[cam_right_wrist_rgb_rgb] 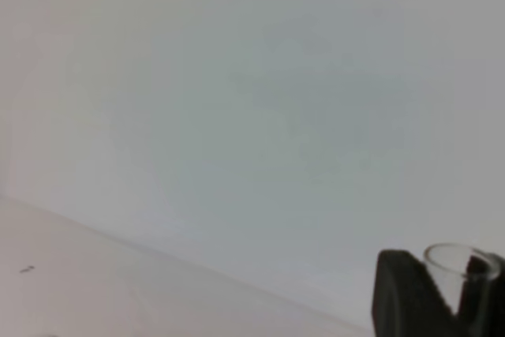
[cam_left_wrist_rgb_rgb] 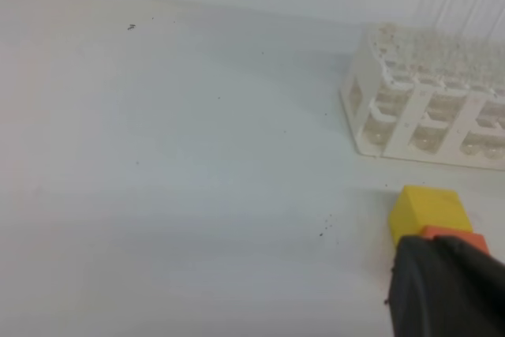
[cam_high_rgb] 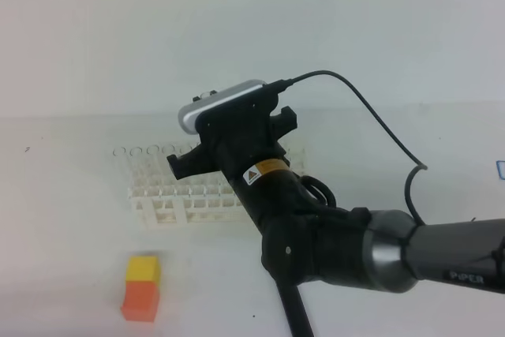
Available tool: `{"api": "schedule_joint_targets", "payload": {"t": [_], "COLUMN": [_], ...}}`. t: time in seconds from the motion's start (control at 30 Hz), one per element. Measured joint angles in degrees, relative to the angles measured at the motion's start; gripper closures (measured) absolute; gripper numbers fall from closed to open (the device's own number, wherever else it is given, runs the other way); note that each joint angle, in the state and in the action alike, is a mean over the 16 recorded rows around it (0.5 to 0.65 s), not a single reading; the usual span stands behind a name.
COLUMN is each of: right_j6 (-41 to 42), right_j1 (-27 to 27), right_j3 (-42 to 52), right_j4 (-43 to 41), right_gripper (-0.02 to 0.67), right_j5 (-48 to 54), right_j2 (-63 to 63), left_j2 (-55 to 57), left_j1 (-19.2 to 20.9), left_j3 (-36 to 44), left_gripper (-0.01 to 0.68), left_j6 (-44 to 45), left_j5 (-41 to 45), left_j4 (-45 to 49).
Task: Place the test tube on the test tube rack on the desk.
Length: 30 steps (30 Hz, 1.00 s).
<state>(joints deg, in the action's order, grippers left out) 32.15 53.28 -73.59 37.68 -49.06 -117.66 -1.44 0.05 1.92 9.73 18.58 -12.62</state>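
The white test tube rack [cam_high_rgb: 189,203] stands on the desk [cam_high_rgb: 71,234] left of centre, also seen in the left wrist view as the rack [cam_left_wrist_rgb_rgb: 418,108] at the right edge. My right gripper [cam_high_rgb: 233,146] hovers over the rack's right end, seen from behind. In the right wrist view its dark finger [cam_right_wrist_rgb_rgb: 402,293] presses against the open rim of the clear test tube [cam_right_wrist_rgb_rgb: 461,262], so the gripper is shut on the tube. The tube's lower part is hidden. My left gripper [cam_left_wrist_rgb_rgb: 450,290] shows only as a dark shape low at the right, shut and empty.
Several clear tubes [cam_high_rgb: 150,151] stand in the rack's back row. A yellow-and-orange block [cam_high_rgb: 142,286] lies in front of the rack, and in the left wrist view the block [cam_left_wrist_rgb_rgb: 430,211] sits right by the left gripper. A black cable [cam_high_rgb: 379,116] arcs from the wrist camera.
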Motion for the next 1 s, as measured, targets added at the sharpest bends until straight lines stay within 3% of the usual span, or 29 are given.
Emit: {"api": "schedule_joint_targets", "payload": {"t": [1.0], "right_j6": [-2.5], "right_j1": [1.3], "right_j3": [-0.5], "right_j4": [1.9], "right_gripper": [0.518], "right_j5": [-7.0], "right_j2": [-4.1], "left_j2": [0.0], "left_j1": [0.0], "left_j3": [0.0], "left_gripper": [0.673], "left_j6": [0.0], "left_j5": [0.0], "left_j4": [0.0]}}
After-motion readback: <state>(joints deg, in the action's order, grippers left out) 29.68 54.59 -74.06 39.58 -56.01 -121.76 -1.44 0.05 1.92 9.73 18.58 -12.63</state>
